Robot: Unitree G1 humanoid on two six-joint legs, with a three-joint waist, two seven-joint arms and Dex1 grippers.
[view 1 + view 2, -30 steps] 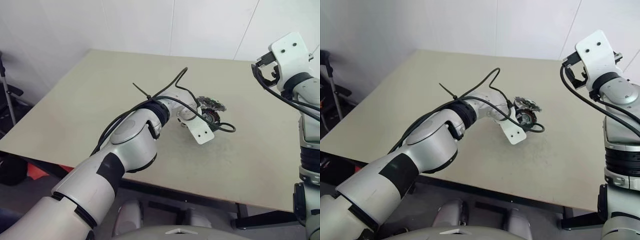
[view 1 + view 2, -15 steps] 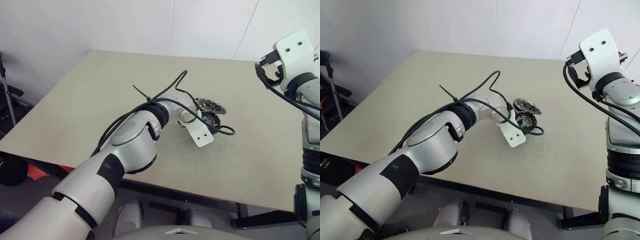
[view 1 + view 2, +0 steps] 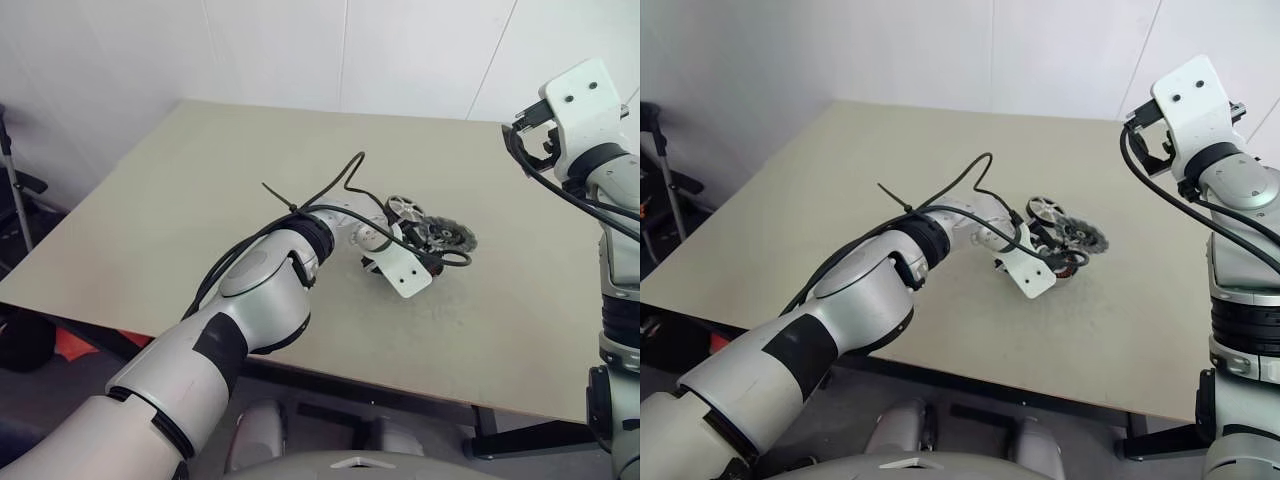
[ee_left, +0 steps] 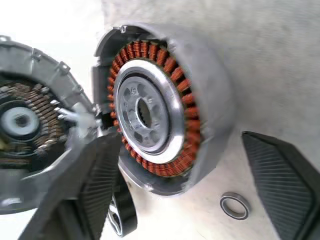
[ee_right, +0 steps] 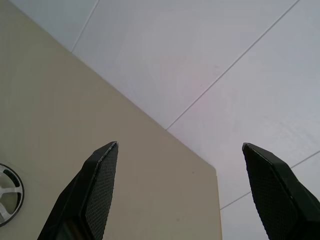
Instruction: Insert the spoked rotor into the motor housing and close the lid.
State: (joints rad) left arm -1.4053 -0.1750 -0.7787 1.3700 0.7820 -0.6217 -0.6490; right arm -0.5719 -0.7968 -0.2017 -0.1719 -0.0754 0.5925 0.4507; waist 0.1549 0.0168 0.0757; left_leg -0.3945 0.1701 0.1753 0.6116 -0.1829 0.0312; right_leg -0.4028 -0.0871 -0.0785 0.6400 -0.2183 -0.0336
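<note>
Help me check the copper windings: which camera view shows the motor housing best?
The left wrist view: the motor housing is close, its open face, copper ring and silver centre plain. Both eye views show it small, beside the left pincer. The right wrist view aims elsewhere.

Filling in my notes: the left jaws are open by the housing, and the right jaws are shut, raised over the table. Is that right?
One slip: the right gripper's jaws are open with nothing between them, as the right wrist view shows. The rest holds: the left gripper's jaws are open by the housing, and the right is raised over the table.
</note>
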